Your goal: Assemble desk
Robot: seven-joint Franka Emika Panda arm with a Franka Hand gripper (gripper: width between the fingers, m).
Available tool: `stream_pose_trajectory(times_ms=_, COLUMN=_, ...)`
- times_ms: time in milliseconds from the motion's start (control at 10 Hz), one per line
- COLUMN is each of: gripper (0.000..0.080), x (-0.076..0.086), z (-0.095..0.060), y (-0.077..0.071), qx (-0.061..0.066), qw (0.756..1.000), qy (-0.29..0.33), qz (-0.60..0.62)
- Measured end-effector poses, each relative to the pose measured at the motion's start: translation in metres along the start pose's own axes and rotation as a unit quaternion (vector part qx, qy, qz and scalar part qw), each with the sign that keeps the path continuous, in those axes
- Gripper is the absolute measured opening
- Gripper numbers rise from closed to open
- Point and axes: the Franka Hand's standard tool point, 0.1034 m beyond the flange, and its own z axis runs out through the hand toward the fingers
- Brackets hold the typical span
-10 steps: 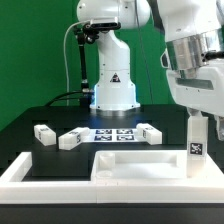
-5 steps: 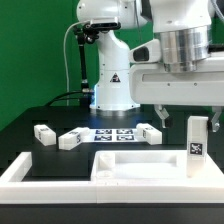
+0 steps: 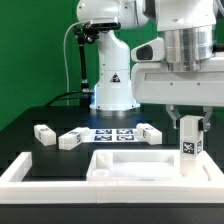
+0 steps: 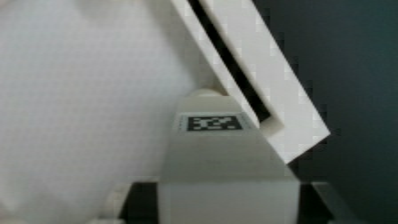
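The gripper [image 3: 188, 121] is clamped on the top of an upright leg block [image 3: 190, 148], which stands at the tabletop panel's [image 3: 130, 166] end on the exterior view's right. Three more leg blocks [image 3: 72, 139] and the marker board [image 3: 115, 133] lie beyond the tabletop panel.

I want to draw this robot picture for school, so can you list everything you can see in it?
tabletop panel: one, white, flat at the front inside the border wall
lying leg blocks: three, white with tags, at the back beside the marker board
upright leg block: one, white with a tag, at the panel's end on the exterior view's right
marker board: one, white with black tags, before the robot's base
border wall: one, white, low, around the front
table: one, black
robot arm: one, white, back middle
claw: one, around the upright block's top
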Motion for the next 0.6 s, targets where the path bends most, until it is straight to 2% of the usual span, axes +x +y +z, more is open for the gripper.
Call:
stream_pose_trajectory(times_ms=300, gripper=0.0288, x=-0.0012, z=0.0004, y=-0.0025, qx=0.004, qw=0.994, qy=-0.001, qz=0.113)
stream_pose_trajectory(times_ms=400, gripper=0.0288, x=0.0015, z=0.0004, y=-0.0062, qx=0.012, qw=0.987, qy=0.006, qz=0.159)
stream_pose_trajectory(times_ms=600, gripper=0.0288, x=0.0008, z=0.0006, y=-0.0065, qx=0.045, qw=0.955, qy=-0.009, qz=0.293)
